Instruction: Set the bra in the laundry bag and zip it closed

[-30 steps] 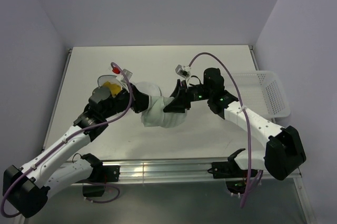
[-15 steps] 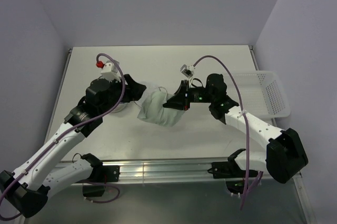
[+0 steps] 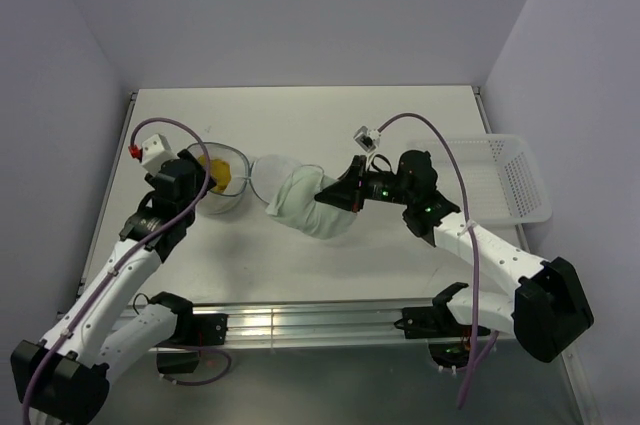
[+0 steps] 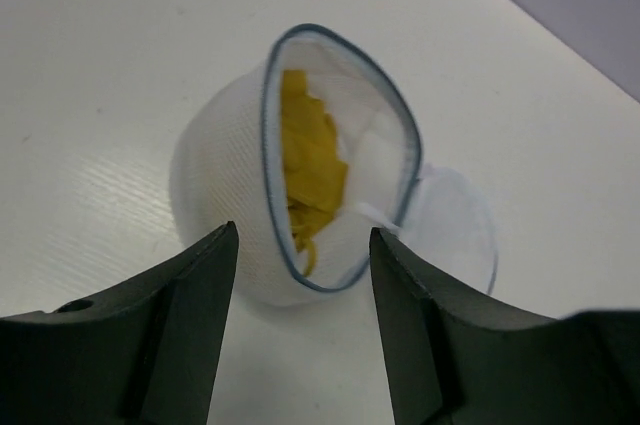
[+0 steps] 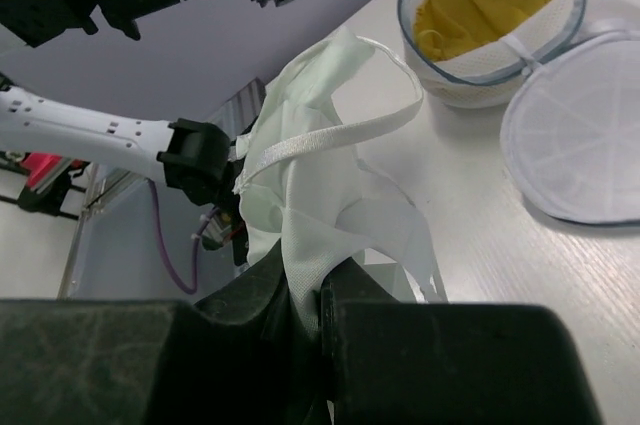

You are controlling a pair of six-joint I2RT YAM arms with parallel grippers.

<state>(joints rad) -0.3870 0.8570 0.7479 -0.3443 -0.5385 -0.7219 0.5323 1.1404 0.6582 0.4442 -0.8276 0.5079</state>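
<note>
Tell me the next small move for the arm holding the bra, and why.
Probably swing the right gripper left, carrying the bra over the laundry bag's open mouth. That gripper is shut on the bra, which sits beside the bag, not in it. The bag gapes, its lid flopped aside, with a yellow cloth inside. The left gripper is open and holds nothing.

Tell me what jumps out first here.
The open laundry bag at table left, with yellow cloth inside, draws the eye. Beside it, the right claw is shut on the pale bra, strap looping up; the left claw stands open facing the bag.
</note>
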